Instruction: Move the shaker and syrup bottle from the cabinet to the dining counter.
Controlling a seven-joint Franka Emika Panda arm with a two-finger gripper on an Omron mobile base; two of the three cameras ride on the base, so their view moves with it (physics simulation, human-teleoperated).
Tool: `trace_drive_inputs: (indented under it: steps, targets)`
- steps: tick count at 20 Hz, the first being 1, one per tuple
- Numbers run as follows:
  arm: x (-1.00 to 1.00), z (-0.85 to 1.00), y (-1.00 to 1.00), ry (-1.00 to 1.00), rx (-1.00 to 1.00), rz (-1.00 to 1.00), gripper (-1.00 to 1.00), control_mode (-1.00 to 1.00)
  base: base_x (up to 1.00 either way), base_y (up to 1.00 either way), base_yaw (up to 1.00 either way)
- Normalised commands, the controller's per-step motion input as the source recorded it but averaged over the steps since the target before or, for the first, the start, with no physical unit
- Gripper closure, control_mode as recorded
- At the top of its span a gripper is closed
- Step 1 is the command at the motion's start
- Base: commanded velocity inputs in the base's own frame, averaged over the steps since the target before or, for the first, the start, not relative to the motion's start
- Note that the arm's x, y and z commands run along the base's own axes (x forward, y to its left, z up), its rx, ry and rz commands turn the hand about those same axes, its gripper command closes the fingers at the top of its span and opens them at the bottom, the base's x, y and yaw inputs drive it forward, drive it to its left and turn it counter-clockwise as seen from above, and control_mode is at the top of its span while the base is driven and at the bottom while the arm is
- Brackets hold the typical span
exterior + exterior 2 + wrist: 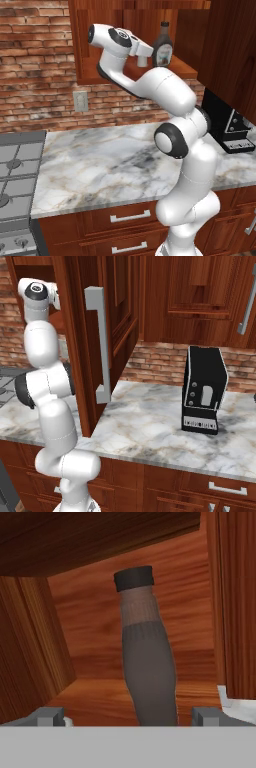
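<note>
Shaker point(147, 662): upright on the open cabinet point(85, 75) shelf near its front edge, long axis vertical, off to the left by the gripper's left finger; syrup bottle stands just beside it, directly ahead of the gripper point(131, 716) between its spread, empty jaws.

It was a home kitchen. A brick wall point(35, 75) ran behind a veined marble countertop point(100, 165) set over reddish wood drawers point(130, 217) with short silver handles. A gas stove point(15, 175) stood at the counter's left end, and a black coffee machine point(204, 390) sat on the marble. Above hung a wooden wall cabinet point(80, 346) with a long silver bar handle point(102, 346), its door open, and a socket point(80, 101) was set in the brick.
</note>
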Motion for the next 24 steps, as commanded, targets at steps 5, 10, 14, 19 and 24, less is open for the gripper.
trace_drive_inputs:
  steps: [5, 10, 14, 19, 24]
  targets:
    - [0.00, 0.00, -0.15, 0.00, 0.00, -0.04, -1.00, -1.00, 0.00, 0.00, 0.00]
    - [-0.01, 0.00, -0.19, 0.00, 0.01, -0.02, -1.00, -1.00, 0.00, 0.00, 0.00]
    - [-0.14, 0.00, -0.18, 0.00, 0.01, 0.00, -1.00, -1.00, 0.00, 0.00, 0.00]
    - [-0.26, 0.00, -0.10, 0.00, 0.01, 0.00, -1.00, -1.00, 0.00, 0.00, 0.00]
    - [-0.13, -0.03, -0.17, 0.00, 0.01, 0.00, -1.00, -1.00, 0.00, 0.00, 0.00]
